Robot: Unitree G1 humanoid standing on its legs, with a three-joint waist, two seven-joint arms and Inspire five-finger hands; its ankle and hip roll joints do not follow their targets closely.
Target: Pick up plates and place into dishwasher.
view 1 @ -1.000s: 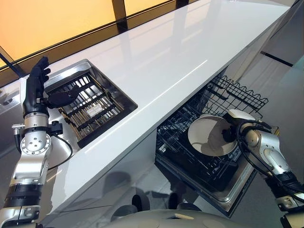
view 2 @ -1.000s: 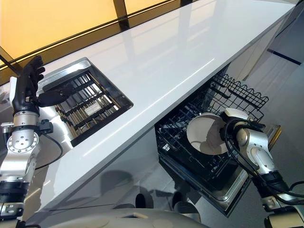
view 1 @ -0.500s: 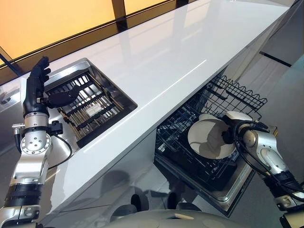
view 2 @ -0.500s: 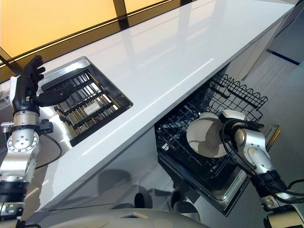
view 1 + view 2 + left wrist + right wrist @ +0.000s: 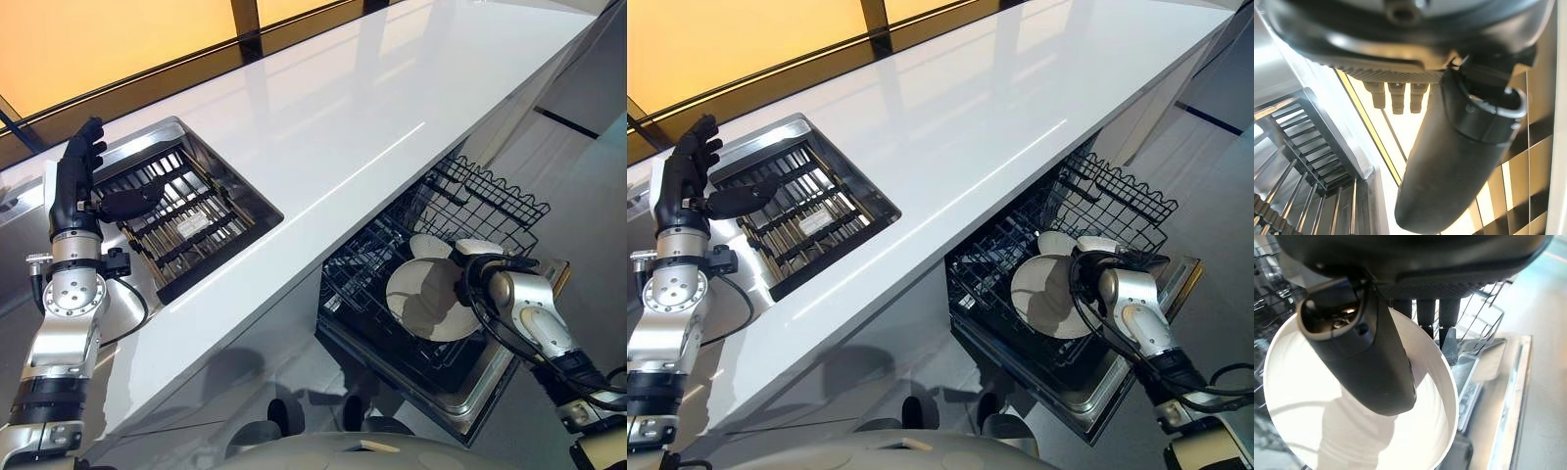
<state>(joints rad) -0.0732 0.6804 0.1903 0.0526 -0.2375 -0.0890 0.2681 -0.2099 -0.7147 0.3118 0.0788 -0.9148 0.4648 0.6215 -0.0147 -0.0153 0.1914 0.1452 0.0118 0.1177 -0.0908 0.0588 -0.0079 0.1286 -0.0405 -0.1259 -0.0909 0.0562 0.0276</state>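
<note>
From where I stand, the robot's right hand (image 5: 1371,357) grips a round white ceramic plate (image 5: 428,299), its thumb pressed across the plate's face and its fingers (image 5: 1426,311) curled behind the rim. The plate sits low over the black wire lower rack (image 5: 377,294) of the open dishwasher, tilted so that its face turns up and toward the counter. I cannot tell whether its lower edge touches the rack tines. Just behind it, a second white plate (image 5: 429,244) stands in the same rack, mostly hidden by the first. Farther out, the lower rack's black wire side wall juts from under the counter edge. The steel inner face of the dishwasher door (image 5: 1117,377) lies open below the rack.

The long glossy white countertop (image 5: 372,108) runs across the scene. Set into it near the robot's left side is a rectangular stainless steel sink (image 5: 235,201) holding a dark ribbed drying rack (image 5: 181,220) with metal bars. The left hand (image 5: 78,171) is raised at the sink's far corner, fingers straight and pointing about level toward the window, thumb (image 5: 1454,156) spread out toward the sink, holding nothing. Beyond the counter is an amber-lit window band with dark frames (image 5: 245,20).
</note>
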